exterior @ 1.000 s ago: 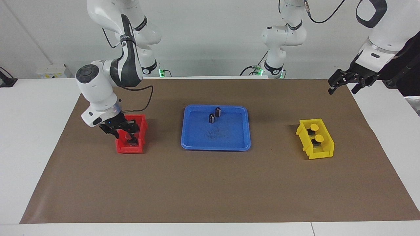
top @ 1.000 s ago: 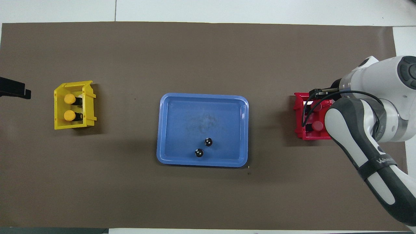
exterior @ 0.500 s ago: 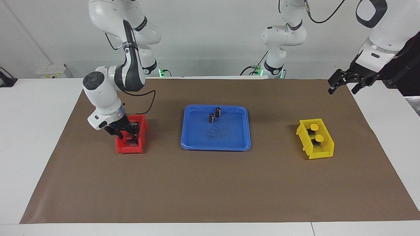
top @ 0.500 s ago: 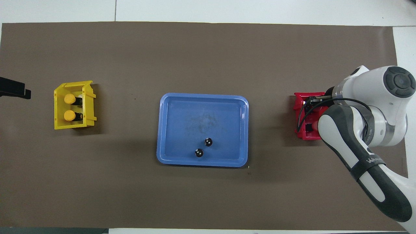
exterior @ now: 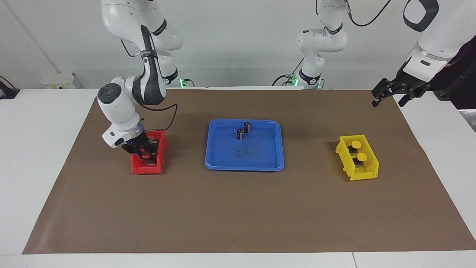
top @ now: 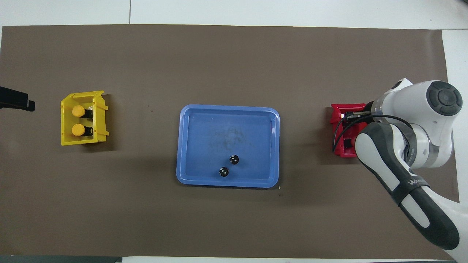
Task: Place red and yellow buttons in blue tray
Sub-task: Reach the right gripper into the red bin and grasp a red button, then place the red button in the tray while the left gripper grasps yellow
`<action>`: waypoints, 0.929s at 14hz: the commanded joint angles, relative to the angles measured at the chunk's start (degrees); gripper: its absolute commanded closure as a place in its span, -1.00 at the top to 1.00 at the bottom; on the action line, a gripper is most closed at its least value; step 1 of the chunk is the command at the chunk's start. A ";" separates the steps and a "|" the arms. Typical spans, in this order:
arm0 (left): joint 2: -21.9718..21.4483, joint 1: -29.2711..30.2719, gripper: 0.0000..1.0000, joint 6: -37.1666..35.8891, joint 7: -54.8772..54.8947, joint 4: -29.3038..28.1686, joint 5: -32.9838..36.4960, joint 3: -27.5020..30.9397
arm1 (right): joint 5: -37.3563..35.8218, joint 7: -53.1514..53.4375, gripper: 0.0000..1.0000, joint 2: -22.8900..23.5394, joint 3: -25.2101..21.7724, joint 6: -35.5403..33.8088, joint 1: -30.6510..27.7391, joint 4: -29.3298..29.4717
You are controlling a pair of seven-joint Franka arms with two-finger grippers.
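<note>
The right gripper [exterior: 146, 152] is down inside the red bin [exterior: 148, 168], which sits on the brown mat [exterior: 238, 208] toward the right arm's end of the table. Its fingers reach in among the bin's contents, and a bit of red shows between them, probably the cap of a red button [exterior: 148, 156]; whether the fingers are actually clamped on it cannot be told. In the overhead view the arm's wrist covers most of the bin, so the red buttons cannot be counted there.

At the middle of the mat lies the blue tray [exterior: 267, 163]. It holds only the two small dark cylinders [exterior: 243, 130], standing upright close together in the part of the tray nearer to the robots. No button is in the tray yet.

Toward the left arm's end of the table stands the yellow bin [exterior: 366, 173], well apart from the tray. The two yellow buttons [exterior: 357, 151] sit in it one beside the other, yellow caps up on dark bases.

The left gripper [exterior: 391, 96] waits in the air over the edge of the mat at the left arm's end, its fingers spread apart and holding nothing.
</note>
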 commanded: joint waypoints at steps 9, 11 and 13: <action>-2.42 -0.24 1.00 -0.84 0.97 -3.14 -0.04 -0.09 | -0.45 26.62 -0.59 8.26 0.65 -22.85 18.62 31.23; -4.36 -0.33 1.00 5.88 0.88 -8.32 0.49 -0.09 | -1.15 35.87 -0.59 11.33 0.56 -18.97 25.75 31.57; -4.54 -0.24 1.00 11.97 1.05 -13.42 0.49 -0.18 | -3.00 40.73 -0.59 13.19 0.65 -16.24 28.58 30.62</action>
